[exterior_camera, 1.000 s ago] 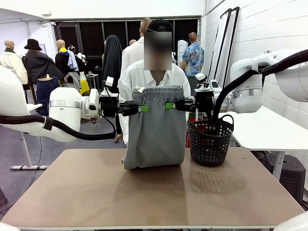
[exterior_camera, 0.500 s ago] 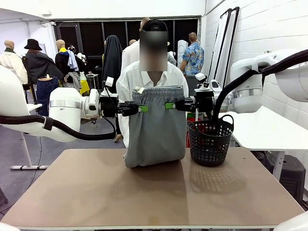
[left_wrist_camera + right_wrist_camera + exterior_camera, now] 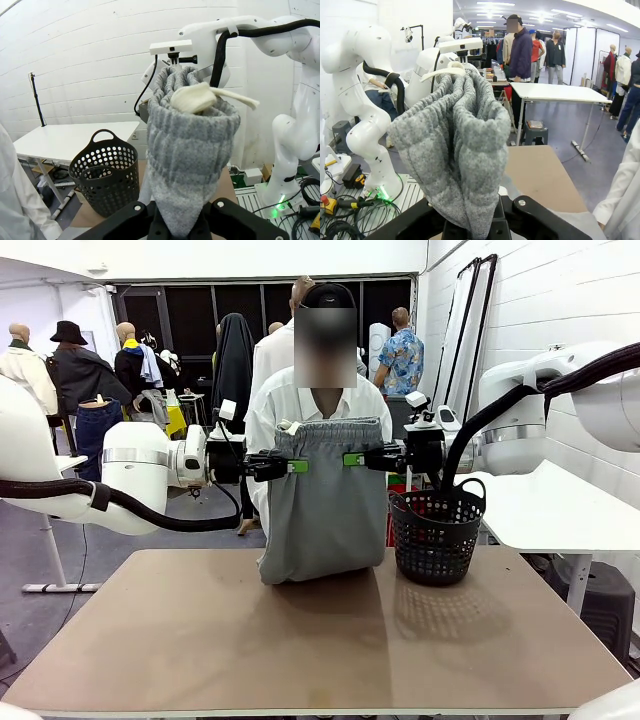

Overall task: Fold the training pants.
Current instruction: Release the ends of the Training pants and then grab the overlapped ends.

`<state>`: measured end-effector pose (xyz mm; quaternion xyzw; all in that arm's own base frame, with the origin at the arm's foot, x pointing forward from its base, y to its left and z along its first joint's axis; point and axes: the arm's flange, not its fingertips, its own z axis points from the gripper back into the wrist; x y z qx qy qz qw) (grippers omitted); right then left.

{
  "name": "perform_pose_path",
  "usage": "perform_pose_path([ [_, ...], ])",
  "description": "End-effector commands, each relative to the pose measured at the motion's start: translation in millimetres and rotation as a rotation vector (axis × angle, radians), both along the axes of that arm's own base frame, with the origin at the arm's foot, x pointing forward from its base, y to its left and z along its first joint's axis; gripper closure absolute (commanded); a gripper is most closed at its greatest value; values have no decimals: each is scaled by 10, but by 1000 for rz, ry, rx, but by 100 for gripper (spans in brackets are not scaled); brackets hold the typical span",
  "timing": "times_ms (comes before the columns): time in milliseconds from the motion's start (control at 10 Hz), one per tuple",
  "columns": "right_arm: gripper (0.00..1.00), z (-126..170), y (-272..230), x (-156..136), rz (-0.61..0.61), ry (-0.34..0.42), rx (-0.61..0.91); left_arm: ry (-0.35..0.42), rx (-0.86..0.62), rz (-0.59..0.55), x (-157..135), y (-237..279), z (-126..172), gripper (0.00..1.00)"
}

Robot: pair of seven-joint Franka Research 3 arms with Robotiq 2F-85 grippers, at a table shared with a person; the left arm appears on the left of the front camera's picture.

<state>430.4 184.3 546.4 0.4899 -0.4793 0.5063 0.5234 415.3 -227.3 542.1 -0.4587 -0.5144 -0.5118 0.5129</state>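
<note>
The light-grey training pants (image 3: 325, 510) hang folded above the far half of the table, waistband up, their lower fold hanging free just above the tabletop. My left gripper (image 3: 297, 466) is shut on the left side of the pants just below the waistband. My right gripper (image 3: 352, 459) is shut on the right side at the same height. In the left wrist view the ribbed waistband (image 3: 192, 130) bunches between my fingers, with a white drawstring end (image 3: 200, 97) on top. In the right wrist view the grey pants (image 3: 455, 150) rise from my shut jaws.
A black perforated basket (image 3: 436, 532) stands on the table just right of the pants, close under my right arm. A person in a white shirt (image 3: 320, 400) stands right behind the pants at the far edge. The tan tabletop (image 3: 320, 640) stretches toward me.
The hanging pants have swayed slightly, their bottom fold swinging a little toward the far edge. Both grippers keep their hold at the same height.
</note>
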Motion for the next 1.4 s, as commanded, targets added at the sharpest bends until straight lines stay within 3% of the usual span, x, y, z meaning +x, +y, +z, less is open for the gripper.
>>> perform_pose_path([
  [0, 100, 12, -3, -29, 13, -1, 8, 0, -10, 13, -24, 4, 30, 100],
  [1300, 100, 12, -3, -29, 13, -1, 8, 0, -10, 13, -24, 4, 30, 100],
])
